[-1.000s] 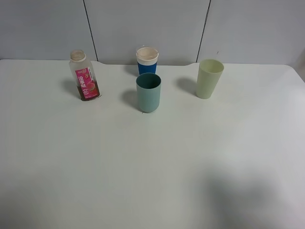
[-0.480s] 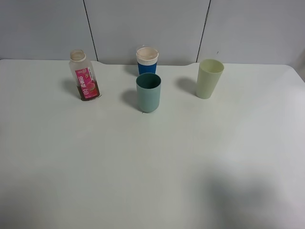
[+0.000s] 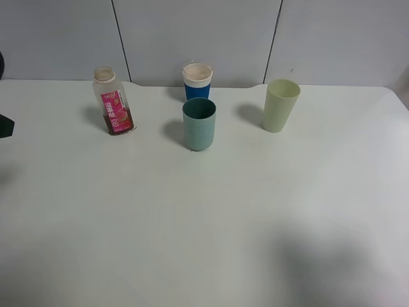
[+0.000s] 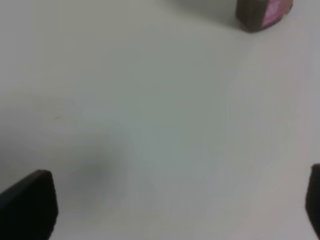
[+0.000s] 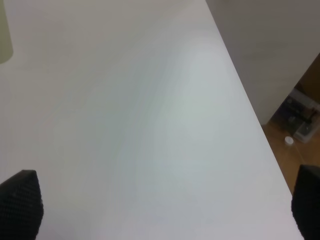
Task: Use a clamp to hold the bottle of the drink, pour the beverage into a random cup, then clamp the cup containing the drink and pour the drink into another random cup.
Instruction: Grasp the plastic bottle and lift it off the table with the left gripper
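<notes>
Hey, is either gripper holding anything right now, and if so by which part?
Nothing is held. The left gripper and the right gripper are both open with only bare table between their fingertips, and the bottle stands untouched.

even soft light, faint shadows beside cups, left wrist view blurred, no glare

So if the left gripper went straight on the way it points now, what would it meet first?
Probably the bare table: the drink bottle's base shows ahead of the left gripper, off the midline between the open fingers, with only bare table before it. Depth is unclear.
</notes>
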